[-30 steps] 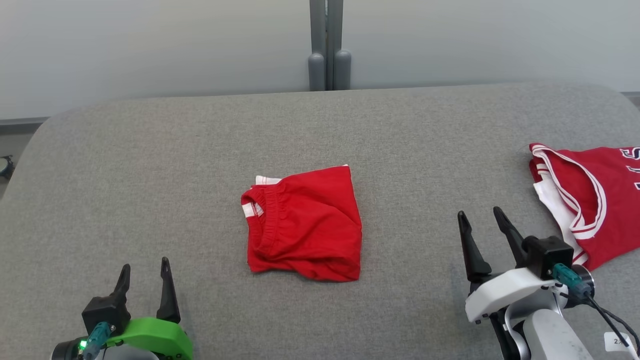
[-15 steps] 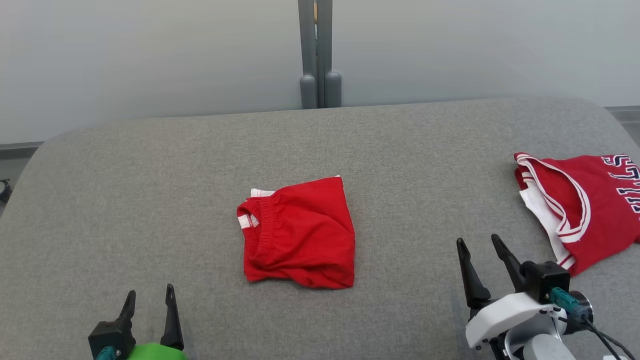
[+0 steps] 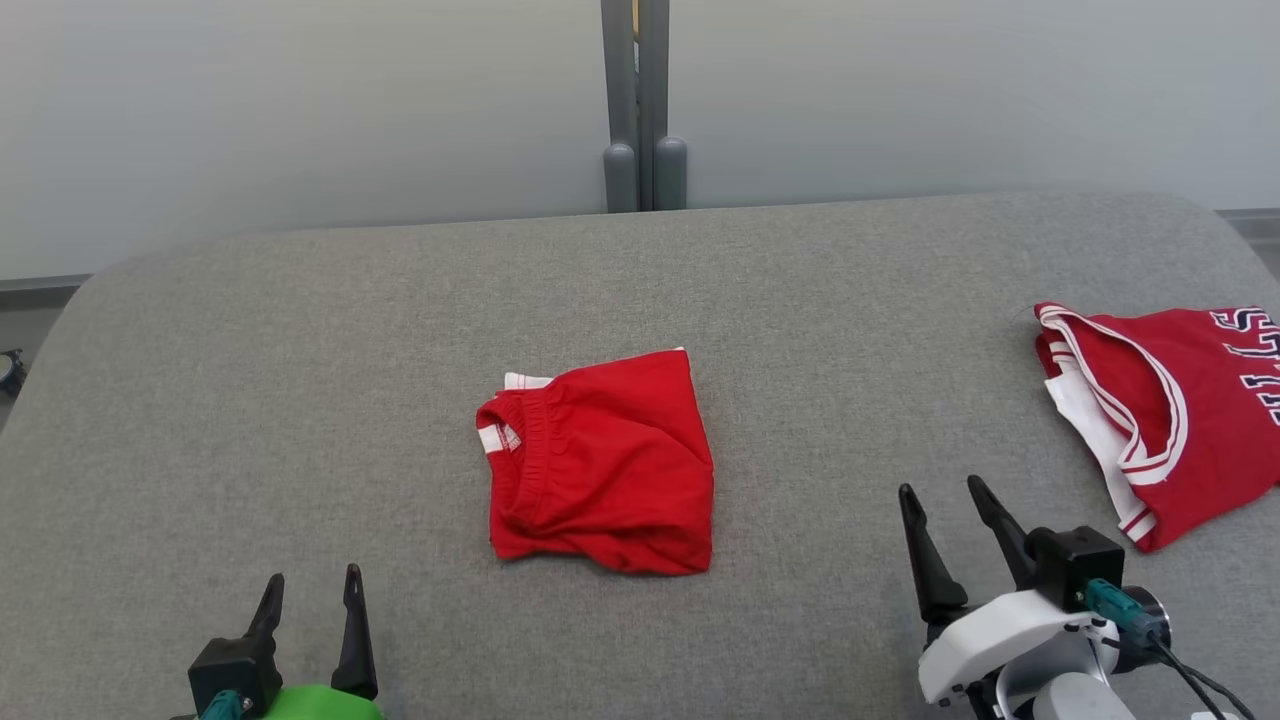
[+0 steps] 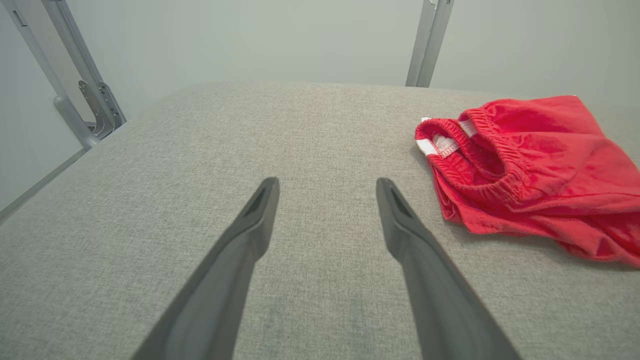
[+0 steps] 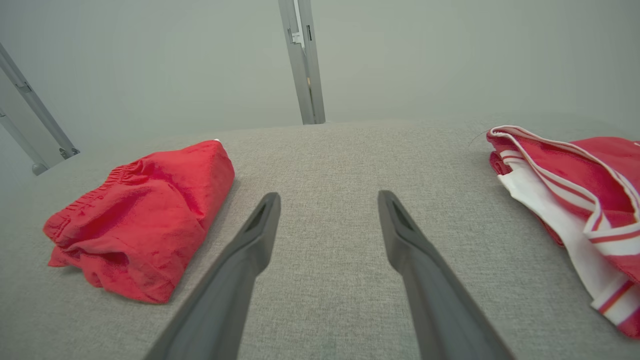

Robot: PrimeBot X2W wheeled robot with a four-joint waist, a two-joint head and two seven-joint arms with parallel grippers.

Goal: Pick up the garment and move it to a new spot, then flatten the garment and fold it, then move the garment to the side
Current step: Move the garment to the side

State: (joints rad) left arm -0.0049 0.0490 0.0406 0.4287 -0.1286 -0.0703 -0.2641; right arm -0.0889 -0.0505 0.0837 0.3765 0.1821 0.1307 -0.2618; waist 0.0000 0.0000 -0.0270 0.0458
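Note:
A red garment [image 3: 610, 470] with an elastic waistband lies folded into a compact square at the middle of the grey padded table [image 3: 300, 350]. My left gripper [image 3: 314, 578] hovers open near the front left, well short of the garment, with nothing between its fingers. In the left wrist view the left gripper [image 4: 327, 184] points over bare table, with the garment [image 4: 540, 165] off to its right. My right gripper [image 3: 940, 487] stands open at the front right. In the right wrist view the right gripper [image 5: 328, 196] is empty, and the garment [image 5: 145, 215] lies to its left.
A red jersey [image 3: 1180, 410] with white trim and lettering lies spread at the table's right edge, close beside my right gripper; it is the jersey [image 5: 585, 180] at the right of the right wrist view. A grey post [image 3: 640, 100] stands behind the table against a pale wall.
The head camera has shifted, moving the whole picture. Both grippers have drawn back a little toward the table's front edge, still open. Neither piece of clothing has moved.

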